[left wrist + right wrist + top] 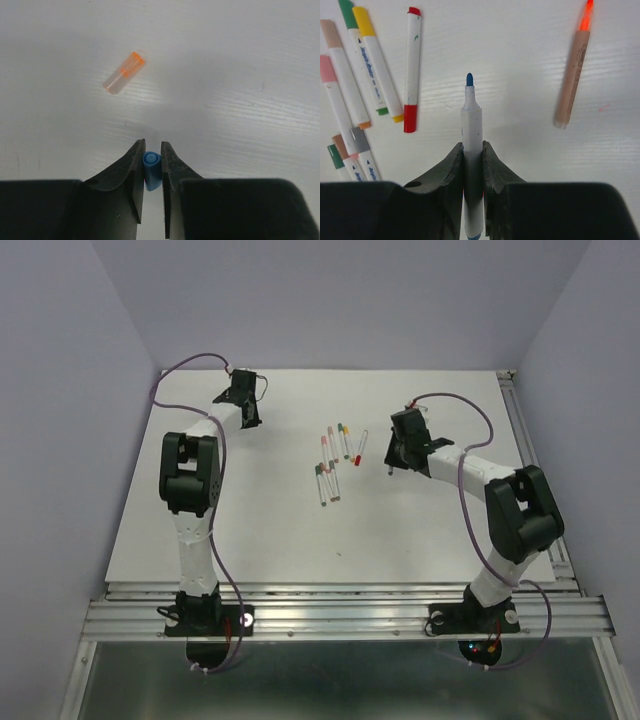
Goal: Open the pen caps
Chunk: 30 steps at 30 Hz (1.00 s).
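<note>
Left tool (152, 145) clamped on one blue cylindrical cap (151, 167); one translucent orange cap (124, 73) lies on the tabletop (225, 75). Right tool (472, 147) clamps one uncapped blue-tipped pen (471, 120); eight capped pens (412, 70) lie alongside.

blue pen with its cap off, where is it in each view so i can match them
Top external: blue pen, barely visible, at the right gripper, right of the pen cluster.
Left wrist: not in it.
Right wrist: centre, clamped in that gripper, blue tip pointing up the frame.
Shared landmark: the red-capped pen, in top external and right wrist.
</note>
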{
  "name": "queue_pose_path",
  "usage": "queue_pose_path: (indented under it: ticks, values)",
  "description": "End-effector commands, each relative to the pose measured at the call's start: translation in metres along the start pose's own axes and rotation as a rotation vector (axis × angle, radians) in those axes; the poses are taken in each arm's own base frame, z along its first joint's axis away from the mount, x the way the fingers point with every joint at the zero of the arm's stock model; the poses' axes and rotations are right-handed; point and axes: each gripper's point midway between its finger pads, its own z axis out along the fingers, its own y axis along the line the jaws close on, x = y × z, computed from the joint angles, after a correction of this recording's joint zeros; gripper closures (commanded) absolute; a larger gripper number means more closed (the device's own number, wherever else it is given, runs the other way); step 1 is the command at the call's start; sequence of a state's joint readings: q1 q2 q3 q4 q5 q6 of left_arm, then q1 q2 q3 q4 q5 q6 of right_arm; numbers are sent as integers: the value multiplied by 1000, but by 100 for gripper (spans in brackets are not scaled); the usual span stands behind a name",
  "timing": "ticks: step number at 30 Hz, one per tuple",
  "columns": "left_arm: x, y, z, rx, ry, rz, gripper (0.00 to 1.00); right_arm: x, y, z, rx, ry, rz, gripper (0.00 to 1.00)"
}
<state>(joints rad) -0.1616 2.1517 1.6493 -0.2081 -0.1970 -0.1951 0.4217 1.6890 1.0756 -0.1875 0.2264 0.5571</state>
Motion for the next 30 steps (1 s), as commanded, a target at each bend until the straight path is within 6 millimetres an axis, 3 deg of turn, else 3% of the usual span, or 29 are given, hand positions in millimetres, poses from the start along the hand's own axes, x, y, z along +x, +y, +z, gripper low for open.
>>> queue_pose_path:
  ticks: [1,2,6,7,13,15,18,21,30]
  values:
    - [-18,16,-6,-67,-24,44,91,-32,-3,20,56,-45,-27,97]
    - [-16,18,-5,-78,-19,49,82,-36,-3,25,62,-58,-41,95]
    - [-14,17,0,-68,-7,54,77,-43,-14,45,118,-54,-41,94]
    - [-14,17,2,-70,-5,53,76,-37,-22,54,149,-34,-46,94]
    - [-13,15,0,-57,3,38,75,-38,-30,67,179,-35,-48,90]
    - [-14,15,-1,-54,2,38,69,-35,-32,71,183,-27,-49,88]
    - [-14,13,-3,-40,4,43,41,-33,-36,72,205,-14,-46,82]
    - [-15,11,-6,-20,1,40,23,-33,-39,73,220,-9,-47,77]
    - [-34,-4,-37,79,-62,14,16,-44,-35,59,208,-30,-43,69]
